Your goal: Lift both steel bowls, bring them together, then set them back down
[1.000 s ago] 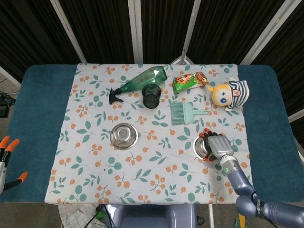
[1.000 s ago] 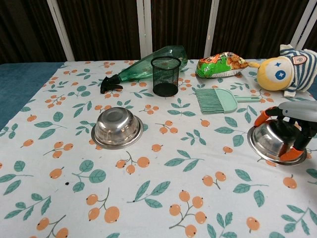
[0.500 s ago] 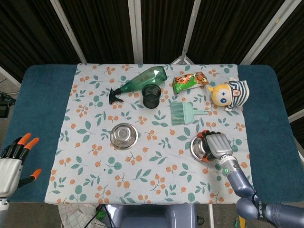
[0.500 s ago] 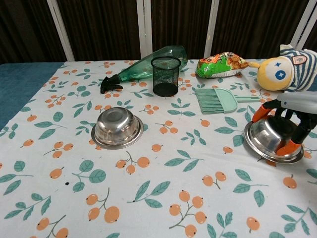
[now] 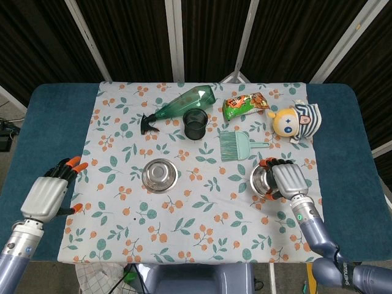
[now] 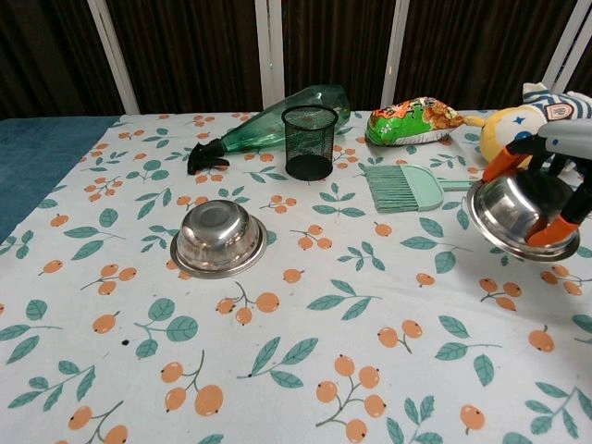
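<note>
One steel bowl [image 5: 160,174] [image 6: 219,239] rests on the patterned cloth left of the middle, untouched. The other steel bowl [image 5: 262,182] [image 6: 514,214] hangs tilted above the cloth at the right, gripped from above by my right hand [image 5: 286,179] [image 6: 553,176], whose orange-tipped fingers wrap its rim. My left hand [image 5: 49,195] hovers over the blue table edge at the far left, well away from the first bowl, fingers spread and empty. The chest view does not show it.
A black mesh cup [image 5: 196,123], a green spray bottle [image 5: 179,106], a snack bag [image 5: 245,104], a teal brush [image 5: 237,146] and a plush toy [image 5: 297,120] lie across the back. The toy sits just behind the lifted bowl.
My right hand has lifted its bowl off the cloth and tilted it. My left hand has moved further into view and come inward toward the cloth's left edge.
</note>
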Robot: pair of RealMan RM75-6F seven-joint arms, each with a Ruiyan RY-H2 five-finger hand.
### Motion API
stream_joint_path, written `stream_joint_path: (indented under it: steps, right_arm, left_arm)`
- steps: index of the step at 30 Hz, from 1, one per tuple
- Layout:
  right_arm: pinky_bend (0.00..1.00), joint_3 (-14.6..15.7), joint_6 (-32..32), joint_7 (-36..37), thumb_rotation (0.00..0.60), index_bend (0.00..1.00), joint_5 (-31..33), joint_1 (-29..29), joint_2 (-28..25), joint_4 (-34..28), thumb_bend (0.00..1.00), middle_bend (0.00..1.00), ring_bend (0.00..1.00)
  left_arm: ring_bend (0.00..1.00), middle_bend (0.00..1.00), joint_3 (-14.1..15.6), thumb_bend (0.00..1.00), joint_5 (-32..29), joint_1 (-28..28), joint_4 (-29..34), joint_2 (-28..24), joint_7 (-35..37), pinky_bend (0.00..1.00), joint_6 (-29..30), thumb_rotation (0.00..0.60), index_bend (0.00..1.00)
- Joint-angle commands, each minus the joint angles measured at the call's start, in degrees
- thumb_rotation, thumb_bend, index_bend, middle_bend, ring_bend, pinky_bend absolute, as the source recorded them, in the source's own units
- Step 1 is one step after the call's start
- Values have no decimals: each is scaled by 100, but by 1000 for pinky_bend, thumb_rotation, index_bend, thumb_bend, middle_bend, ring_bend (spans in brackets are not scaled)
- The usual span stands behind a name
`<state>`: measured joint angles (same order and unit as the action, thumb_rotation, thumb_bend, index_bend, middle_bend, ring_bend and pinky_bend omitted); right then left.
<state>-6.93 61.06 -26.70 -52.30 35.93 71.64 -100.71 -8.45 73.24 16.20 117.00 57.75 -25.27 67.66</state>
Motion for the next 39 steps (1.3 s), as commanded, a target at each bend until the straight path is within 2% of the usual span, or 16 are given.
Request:
stream_joint_path:
  steps: [1, 4, 12, 22, 32, 39]
  right_arm:
    - [269, 4, 241, -180, 600, 293, -170, -54, -144, -86, 155, 268, 358]
    - [269, -7, 406, -376, 600, 293, -225, -69, -311, -241, 155, 269, 358]
    - [283, -75, 399, -617, 600, 293, 54, -33, -677, -642, 155, 268, 358]
    - [289, -195, 361, -694, 600, 293, 445, 35, -903, -654, 155, 268, 358]
    - [289, -225, 235, -591, 600, 293, 584, 76, -965, -513, 155, 268, 358]
    - [289, -213, 179, -475, 600, 293, 510, 65, -1040, -539, 155, 268, 358]
  left_arm:
    - [60, 34, -295, 219, -1148, 713, -230, 299, -489, 218, -693, 600, 172]
    - [16, 19, -375, 203, -1860, 1156, -479, 541, -815, 172, -1047, 600, 170]
    - [0, 0, -363, 165, -2979, 1894, -898, 1046, -1353, 113, -1361, 600, 166]
    - [0, 0, -362, 165, -3960, 2908, -1697, 1947, -1858, 115, -1651, 600, 164]
    - [0, 0, -339, 165, -4307, 3532, -2193, 2758, -1983, 101, -1553, 600, 164]
    - [0, 0, -290, 165, -4104, 3713, -2560, 3259, -1787, 96, -1529, 600, 164]
